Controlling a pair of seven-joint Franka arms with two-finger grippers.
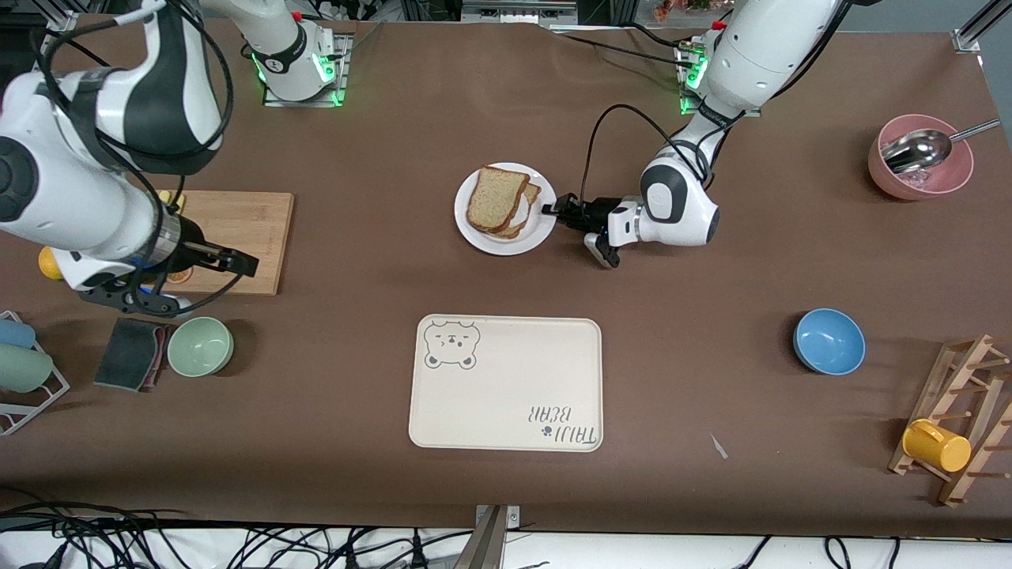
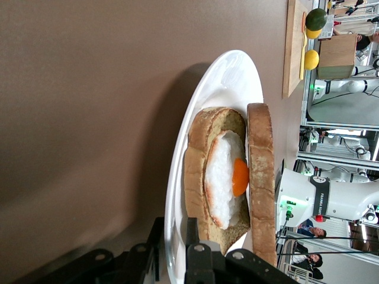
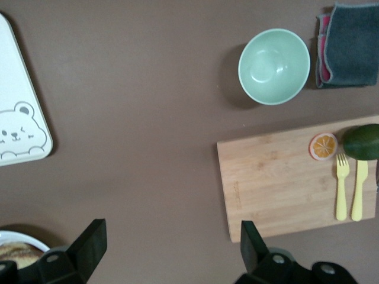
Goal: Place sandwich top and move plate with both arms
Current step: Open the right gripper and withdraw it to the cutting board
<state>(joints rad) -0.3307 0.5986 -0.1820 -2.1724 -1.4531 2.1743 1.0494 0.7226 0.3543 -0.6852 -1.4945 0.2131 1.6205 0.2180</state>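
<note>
I am watching the left gripper (image 1: 556,212) closing on the rim of the plate (image 1: 544,231) at the edge toward the left arm's end of the table, its fingers (image 2: 190,234) nearly together around that thin glossy lip. The sandwich top (image 1: 495,197) is already lying tilted on the egg slice (image 2: 225,177), overhanging it. The right gripper (image 1: 207,276) is hanging with its jaws wide apart over the cutting board (image 1: 251,229), well apart from the plate. I am worrying that a one-sided pull tips the plate, or the lip slips out, sliding the loose slice off.
</note>
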